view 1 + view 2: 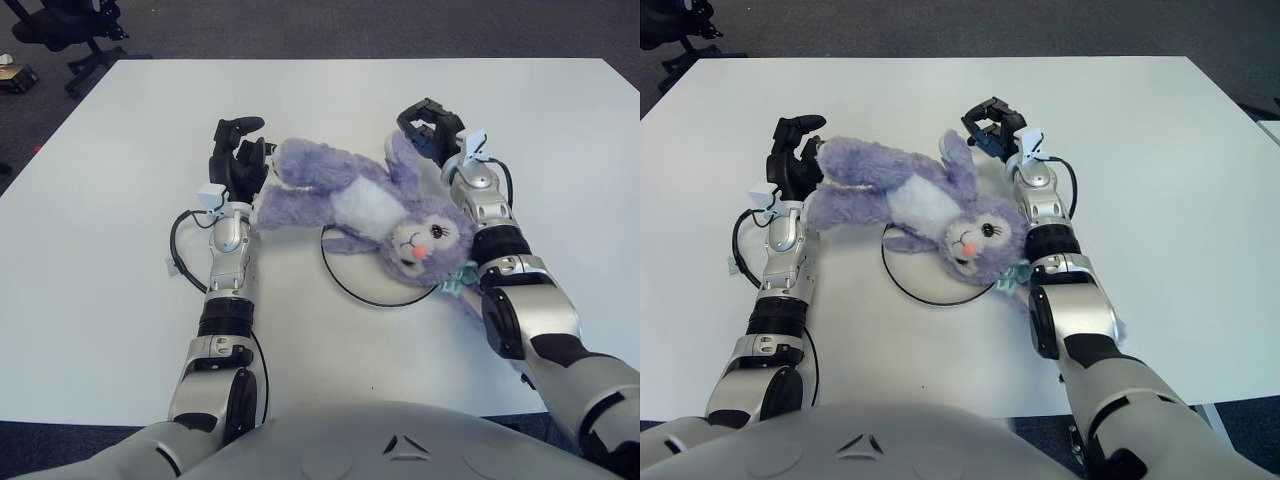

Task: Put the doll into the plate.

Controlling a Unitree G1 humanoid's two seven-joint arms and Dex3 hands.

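Purple plush rabbit doll [350, 205] lies lengthwise between both hands, legs clamped in left hand [238, 165], ear beside right hand's [432, 128] curled, empty-looking fingers, head over black-rimmed white plate [345, 283].

White worktop [120, 180] fills most of the frame, with dark floor [330, 25] seen along the top edge. A white plate [375, 285] with a dark rim is seen at frame centre, flat on the worktop. A purple plush doll [350, 200] is laid across the plate, head lower right, legs extended upper left.
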